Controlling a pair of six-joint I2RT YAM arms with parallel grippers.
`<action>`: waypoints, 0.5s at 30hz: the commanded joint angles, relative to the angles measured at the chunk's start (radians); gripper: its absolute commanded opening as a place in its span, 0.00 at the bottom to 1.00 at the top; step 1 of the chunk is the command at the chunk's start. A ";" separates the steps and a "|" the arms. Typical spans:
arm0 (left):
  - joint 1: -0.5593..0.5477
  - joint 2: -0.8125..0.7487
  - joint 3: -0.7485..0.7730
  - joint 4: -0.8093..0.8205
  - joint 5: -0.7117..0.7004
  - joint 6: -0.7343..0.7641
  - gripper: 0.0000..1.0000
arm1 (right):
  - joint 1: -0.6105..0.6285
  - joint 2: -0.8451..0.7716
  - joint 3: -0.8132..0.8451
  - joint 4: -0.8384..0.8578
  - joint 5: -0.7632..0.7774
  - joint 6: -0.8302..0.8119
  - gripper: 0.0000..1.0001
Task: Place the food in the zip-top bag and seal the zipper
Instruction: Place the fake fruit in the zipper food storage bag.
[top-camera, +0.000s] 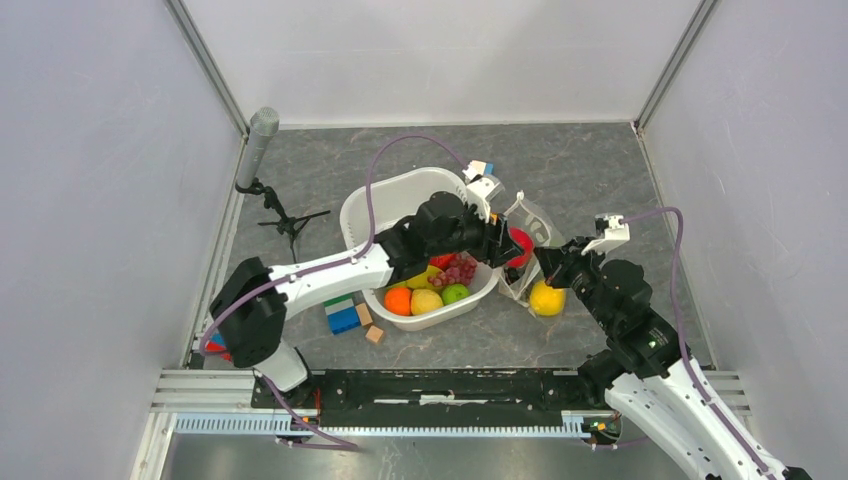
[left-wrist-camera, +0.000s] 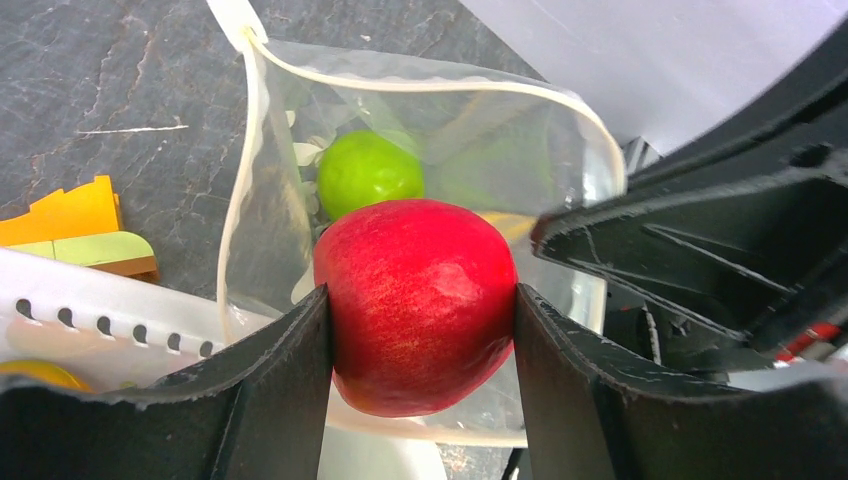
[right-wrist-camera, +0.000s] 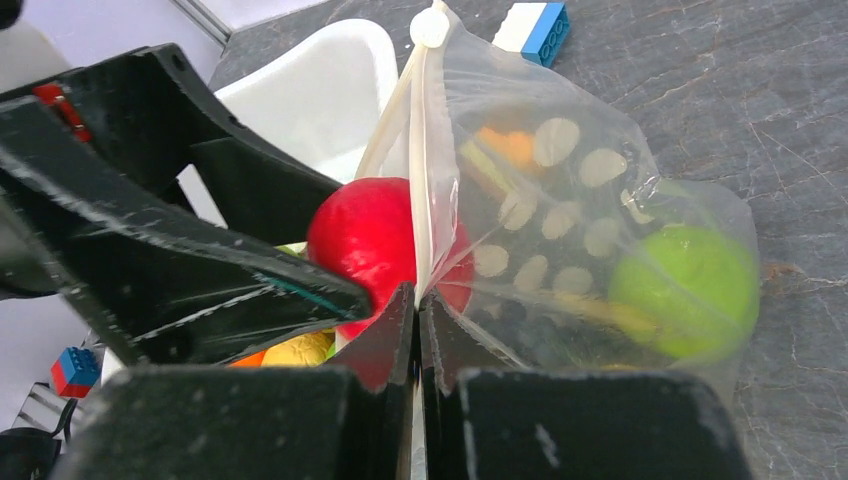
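My left gripper is shut on a red apple, held right at the open mouth of the zip-top bag. A green apple lies inside the bag. My right gripper is shut on the bag's white zipper and holds that edge up. The dotted bag bulges to its right with the green apple in it. In the top view the bag stands beside the white tub. A yellow lemon lies in the bag too.
The tub holds an orange, a yellow fruit, a green apple and purple grapes. Coloured blocks and a wooden cube lie in front of it. A small black tripod stands at the left.
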 joint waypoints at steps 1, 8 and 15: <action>-0.009 0.041 0.086 0.025 -0.040 -0.016 0.51 | 0.002 -0.018 0.016 0.021 0.008 -0.014 0.04; -0.010 0.093 0.144 -0.042 0.010 -0.011 0.72 | 0.002 -0.016 0.009 0.024 0.017 -0.011 0.05; -0.010 0.068 0.148 -0.085 0.010 0.025 0.95 | 0.002 -0.013 0.007 0.020 0.025 -0.011 0.05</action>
